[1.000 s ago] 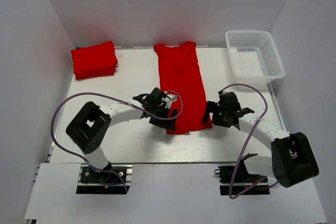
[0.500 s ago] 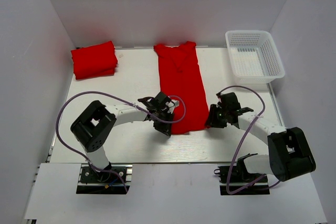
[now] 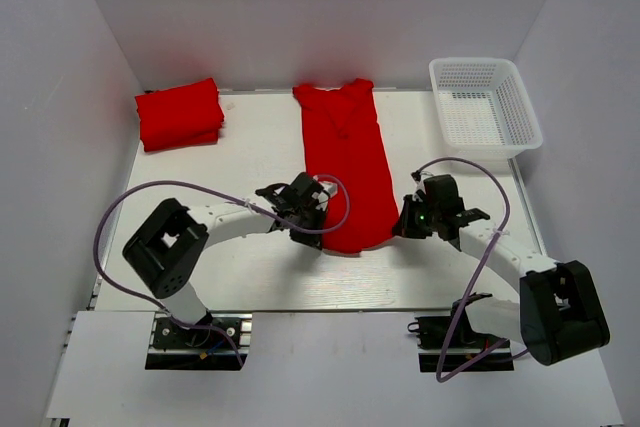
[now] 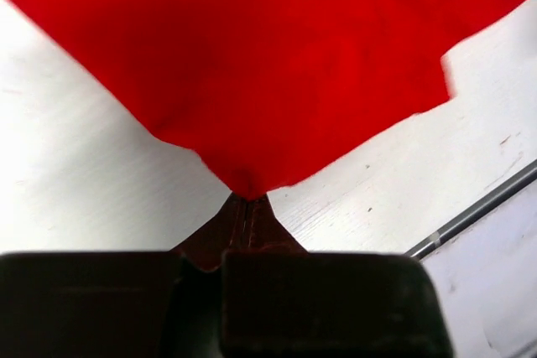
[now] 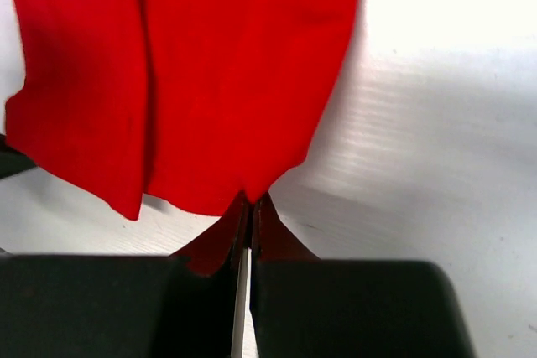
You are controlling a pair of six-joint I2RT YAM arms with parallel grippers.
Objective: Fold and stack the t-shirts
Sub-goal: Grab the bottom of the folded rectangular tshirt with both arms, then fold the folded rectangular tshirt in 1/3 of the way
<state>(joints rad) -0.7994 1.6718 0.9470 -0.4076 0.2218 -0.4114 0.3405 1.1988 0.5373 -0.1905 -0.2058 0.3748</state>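
Note:
A red t-shirt (image 3: 348,162), folded into a long narrow strip, lies down the middle of the table with its collar at the far end. My left gripper (image 3: 318,230) is shut on the shirt's near left corner (image 4: 245,182), and the cloth bunches into the pinch. My right gripper (image 3: 398,230) is shut on the near right corner (image 5: 253,190). The near hem between the two sags in a curve. A folded pile of red t-shirts (image 3: 179,113) rests at the far left.
A white mesh basket (image 3: 485,105) stands at the far right corner. White walls close in the table on three sides. A metal rail (image 4: 470,217) runs along the table's near edge in the left wrist view.
Both grippers have closed from open onto the near corners of the shirt. The near hem has drawn in from a square edge to a rounded one.

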